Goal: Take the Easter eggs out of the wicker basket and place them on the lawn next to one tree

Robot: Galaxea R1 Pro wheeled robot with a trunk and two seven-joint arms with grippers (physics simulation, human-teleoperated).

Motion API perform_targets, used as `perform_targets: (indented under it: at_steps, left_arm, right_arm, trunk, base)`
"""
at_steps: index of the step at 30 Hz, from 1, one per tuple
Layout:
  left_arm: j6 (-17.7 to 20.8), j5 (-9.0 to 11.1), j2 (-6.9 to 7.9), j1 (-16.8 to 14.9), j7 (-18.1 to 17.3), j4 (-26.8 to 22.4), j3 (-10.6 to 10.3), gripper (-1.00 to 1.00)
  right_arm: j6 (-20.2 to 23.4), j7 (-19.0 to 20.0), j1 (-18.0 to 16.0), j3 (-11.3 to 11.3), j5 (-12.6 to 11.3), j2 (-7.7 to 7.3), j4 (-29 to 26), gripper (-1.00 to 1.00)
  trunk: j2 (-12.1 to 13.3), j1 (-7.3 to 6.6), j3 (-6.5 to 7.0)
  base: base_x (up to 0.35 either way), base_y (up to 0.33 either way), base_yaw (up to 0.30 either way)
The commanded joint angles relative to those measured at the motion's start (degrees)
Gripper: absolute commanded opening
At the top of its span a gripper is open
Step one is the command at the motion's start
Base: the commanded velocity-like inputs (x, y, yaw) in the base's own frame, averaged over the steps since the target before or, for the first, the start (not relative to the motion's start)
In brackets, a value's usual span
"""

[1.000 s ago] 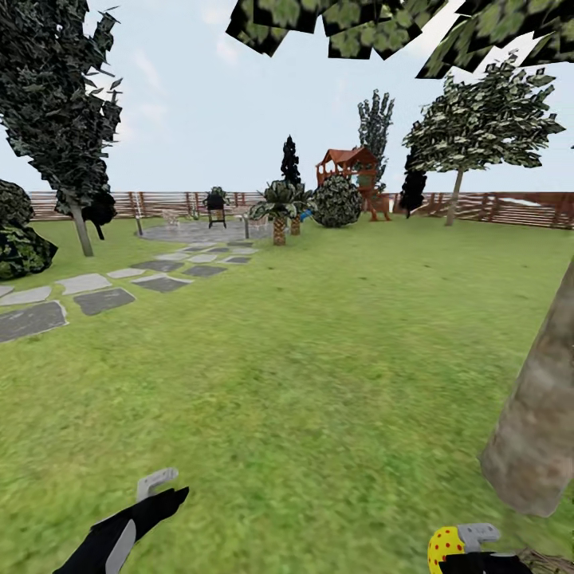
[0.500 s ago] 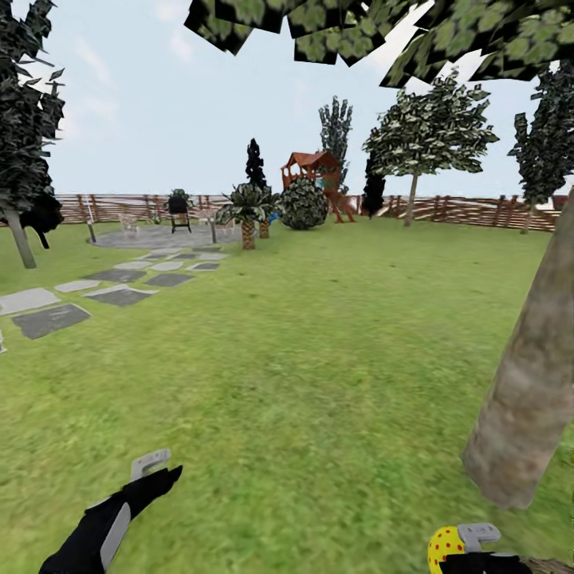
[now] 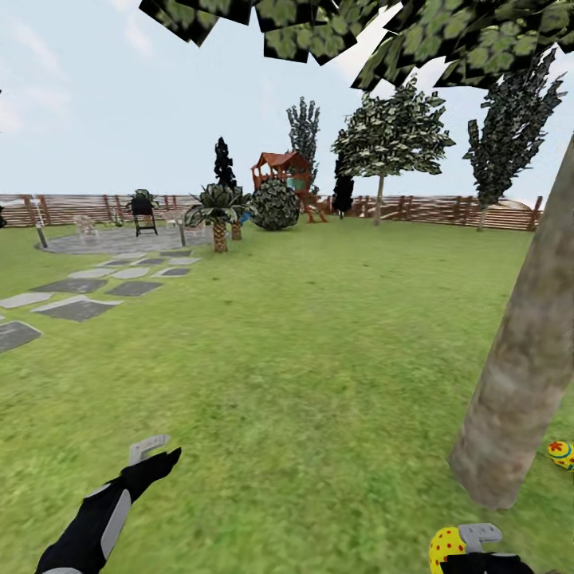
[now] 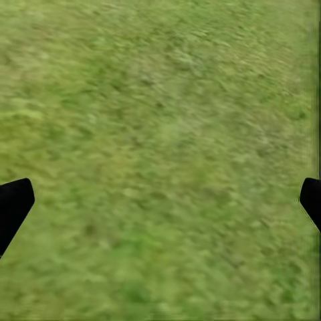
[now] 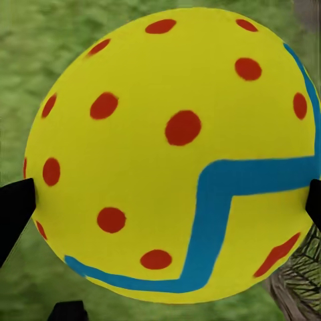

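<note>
Right wrist view: the right end effector [image 5: 164, 200] grips an Easter egg [image 5: 174, 154] between its fingertips. Left end effector [image 4: 160, 200] is spread wide over bare lawn [image 3: 303, 335]. Beside the tree [image 3: 518, 367] lies another egg [image 3: 562, 454]; open grass stretches leftward to the paving slabs [image 3: 76, 307].

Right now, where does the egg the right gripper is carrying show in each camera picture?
Head view: the held Easter egg sits at the bottom edge, right of centre, beside the tree trunk.
Right wrist view: the same egg shows close up between the dark fingers.
Left wrist view: not in it.
Shared landmark: the lawn.
</note>
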Motion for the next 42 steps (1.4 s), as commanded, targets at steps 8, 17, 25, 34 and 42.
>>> perform_targets:
  at_steps: [8,17,25,34,42]
  left_arm:
    - [0.5,0.4,-0.22,0.0,-0.3,1.0,0.0,1.00]
    - [0.5,0.4,-0.33,0.0,-0.3,2.4,0.0,1.00]
    - [0.5,0.4,-0.34,0.0,-0.3,2.6,0.0,1.00]
    - [0.4,0.3,-0.34,0.0,-0.7,3.2,0.0,1.00]
    - [0.4,0.3,-0.34,0.0,-1.0,4.4,-0.1,1.00]
  right_arm:
    - [0.3,0.2,0.0,0.0,0.1,-0.27,-0.1,-1.00]
    - [0.4,0.2,0.0,0.0,0.1,-0.33,-0.1,-1.00]
    - [0.4,0.2,-0.1,0.1,0.1,-0.04,-0.1,-1.00]
    - [0.4,0.1,-0.1,0.1,0.2,0.14,-0.1,-1.00]
    - [0.4,0.1,0.0,0.1,0.2,0.20,-0.1,-1.00]
  trunk:
    - [3.2,-1.73,1.37]
    - [6.8,-3.71,2.99]
    - [10.0,-5.46,4.42]
    - [12.4,-6.78,5.50]
    - [14.0,-7.66,6.22]
  base:
    - [0.322,0.103,-0.147]
    - [0.337,0.002,-0.181]
    - [0.338,0.000,-0.283]
    - [0.339,0.008,-0.059]
    - [0.321,0.137,0.000]
